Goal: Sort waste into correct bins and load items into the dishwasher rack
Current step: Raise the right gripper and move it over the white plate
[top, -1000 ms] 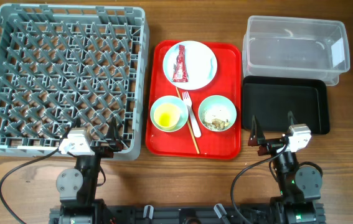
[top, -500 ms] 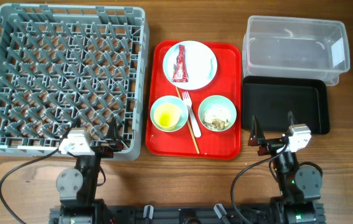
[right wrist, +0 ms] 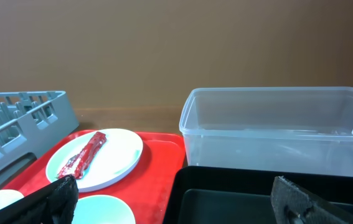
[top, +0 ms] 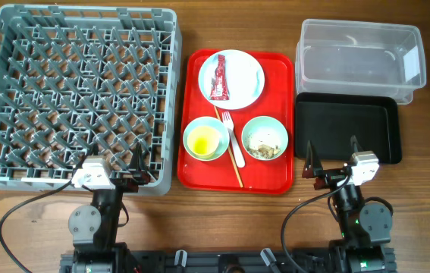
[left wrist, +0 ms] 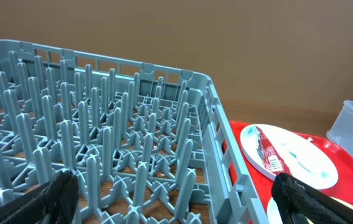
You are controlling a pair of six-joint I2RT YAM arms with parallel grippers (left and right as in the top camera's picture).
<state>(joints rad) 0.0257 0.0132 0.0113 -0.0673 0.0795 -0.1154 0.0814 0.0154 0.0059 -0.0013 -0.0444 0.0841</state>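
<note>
Wrapper (top: 220,78) lies ahead-left of my right gripper (top: 331,171), long axis running away from me. Left gripper (top: 116,176) about as near; both stand apart, empty

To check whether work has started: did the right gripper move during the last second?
No. The right gripper still stands open at the near edge of the black tray.
</note>
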